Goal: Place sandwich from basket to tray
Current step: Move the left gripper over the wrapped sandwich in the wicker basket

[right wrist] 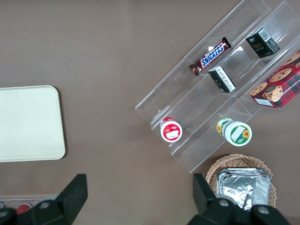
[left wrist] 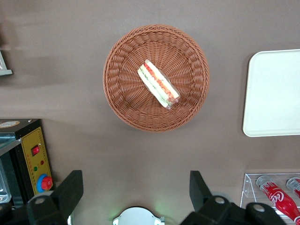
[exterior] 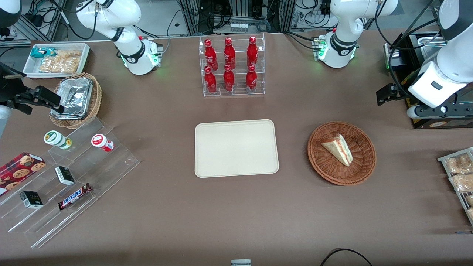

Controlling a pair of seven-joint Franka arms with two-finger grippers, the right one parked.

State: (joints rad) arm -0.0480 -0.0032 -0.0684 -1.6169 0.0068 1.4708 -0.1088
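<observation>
The sandwich (exterior: 338,149), a pale triangular wedge with red and green filling along its cut edge (left wrist: 158,84), lies in the round reddish-brown wicker basket (exterior: 360,164) (left wrist: 123,101). The cream rectangular tray (exterior: 236,147) (left wrist: 274,93) lies beside the basket, toward the parked arm's end, with nothing on it. My left gripper (exterior: 388,95) (left wrist: 136,192) hangs high above the table toward the working arm's end, well clear of the basket. It is open, its dark fingers (left wrist: 69,190) spread wide with nothing between them.
A clear rack of red bottles (exterior: 232,66) stands farther from the front camera than the tray. A black box with a yellow panel (left wrist: 35,157) sits near the gripper. Snack packets on a rack (exterior: 460,177) lie at the working arm's end. Clear stepped shelves of snacks (exterior: 70,181) stand at the parked arm's end.
</observation>
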